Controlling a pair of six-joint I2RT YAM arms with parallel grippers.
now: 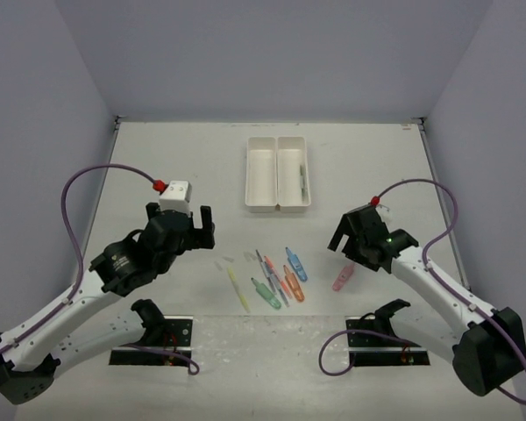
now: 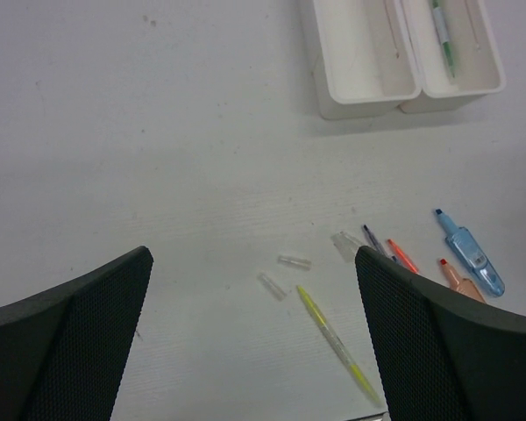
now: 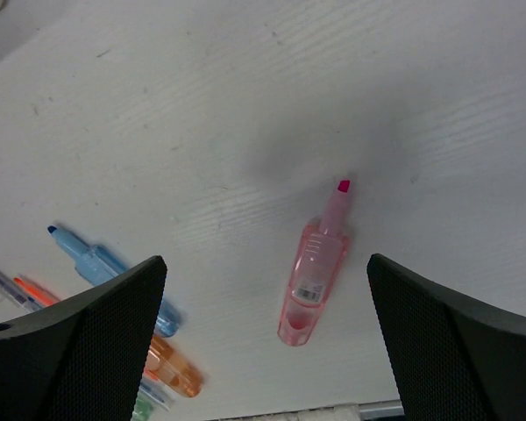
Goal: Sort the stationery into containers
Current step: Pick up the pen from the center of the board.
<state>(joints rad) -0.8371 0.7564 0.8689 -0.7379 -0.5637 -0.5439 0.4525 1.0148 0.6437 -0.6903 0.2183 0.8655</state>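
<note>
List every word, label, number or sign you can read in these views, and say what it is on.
No text can be read in any view.
White sticker on the pink piece: dark print, too blurred to read.
White band on the green pen in the tray: no legible marking.

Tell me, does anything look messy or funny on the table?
Yes. A few small clear pieces, maybe pen caps, lie loose by the yellow pen. The pink highlighter lies alone, apart from the other stationery.
</note>
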